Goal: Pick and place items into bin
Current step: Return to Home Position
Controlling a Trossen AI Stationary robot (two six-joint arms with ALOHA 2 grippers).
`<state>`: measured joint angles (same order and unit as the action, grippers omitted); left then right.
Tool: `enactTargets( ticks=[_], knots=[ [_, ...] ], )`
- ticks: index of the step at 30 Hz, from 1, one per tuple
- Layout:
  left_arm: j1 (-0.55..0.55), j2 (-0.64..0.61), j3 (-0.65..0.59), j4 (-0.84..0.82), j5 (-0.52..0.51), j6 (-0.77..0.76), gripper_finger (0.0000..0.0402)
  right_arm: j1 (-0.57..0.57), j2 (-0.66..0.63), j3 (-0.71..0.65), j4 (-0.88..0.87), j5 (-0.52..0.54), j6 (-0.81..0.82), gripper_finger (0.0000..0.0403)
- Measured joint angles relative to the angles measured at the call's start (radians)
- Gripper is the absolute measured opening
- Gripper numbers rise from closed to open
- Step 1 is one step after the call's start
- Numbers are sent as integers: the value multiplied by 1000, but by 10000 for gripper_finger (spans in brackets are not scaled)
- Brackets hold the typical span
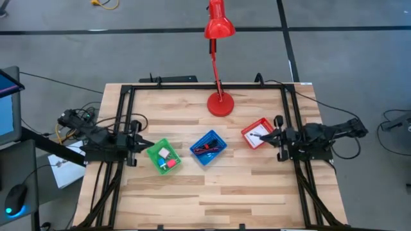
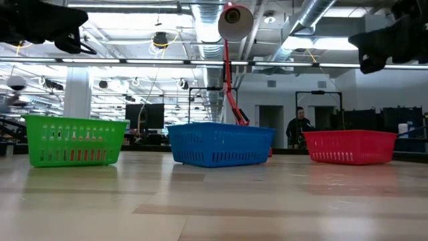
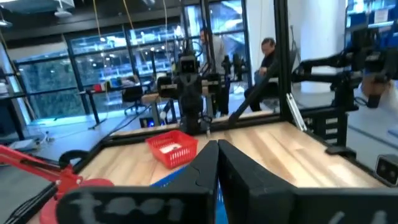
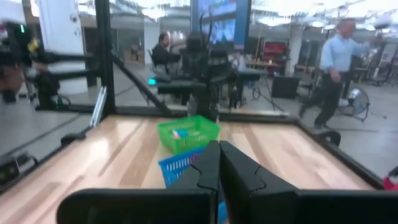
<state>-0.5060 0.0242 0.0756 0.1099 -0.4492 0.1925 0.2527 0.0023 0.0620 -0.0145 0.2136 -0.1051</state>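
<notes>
Although the job was to drop loose items into bins, no loose item lay on the bare wooden tabletop (image 1: 212,192). Everything visible sat inside one of three baskets lined up across its middle.

The green basket (image 2: 73,140), nearest the left arm, held a small white piece (image 1: 163,153) and a red cube (image 1: 171,163). The blue basket (image 2: 217,144), in the centre, held a tangle of dark cords (image 1: 207,149). The red basket (image 2: 351,147), nearest the right arm, held a white packet (image 1: 257,136) with something dark lying on it. A tall red desk lamp (image 1: 220,102) stood behind the baskets, apart from them.

The left gripper (image 1: 140,145) hung at the left side of the tabletop, pointing toward the green basket. From above it appeared just beside the rim, but the low view showed the arm well above basket height. Its fingers were clenched together on nothing. The right gripper (image 1: 272,136) mirrored it on the right side, aimed at the red basket, raised, fingers likewise pressed together and empty.

Judging from this, the sorting looked finished and the step in hand was parking both arms at rest. The next move seemed to call for no grasp. Each arm would only need to settle clear of the baskets, keeping enough height that its fingers did not clip a rim.
</notes>
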Motion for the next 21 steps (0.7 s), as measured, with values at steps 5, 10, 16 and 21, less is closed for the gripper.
enactTargets(
  ticks=[5,10,16,21],
  knots=[
    [0,-1,-51,45,31,-41,0,0,0,-18,2,2,-3,1],
    [0,-1,-64,19,39,-50,0,1,12,-43,33,-4,26,1],
    [0,0,-65,-20,8,27,0,2,13,-44,33,-5,25,1],
    [0,3,-65,-18,-59,0,0,2,13,-44,32,-5,26,1]
  ],
)
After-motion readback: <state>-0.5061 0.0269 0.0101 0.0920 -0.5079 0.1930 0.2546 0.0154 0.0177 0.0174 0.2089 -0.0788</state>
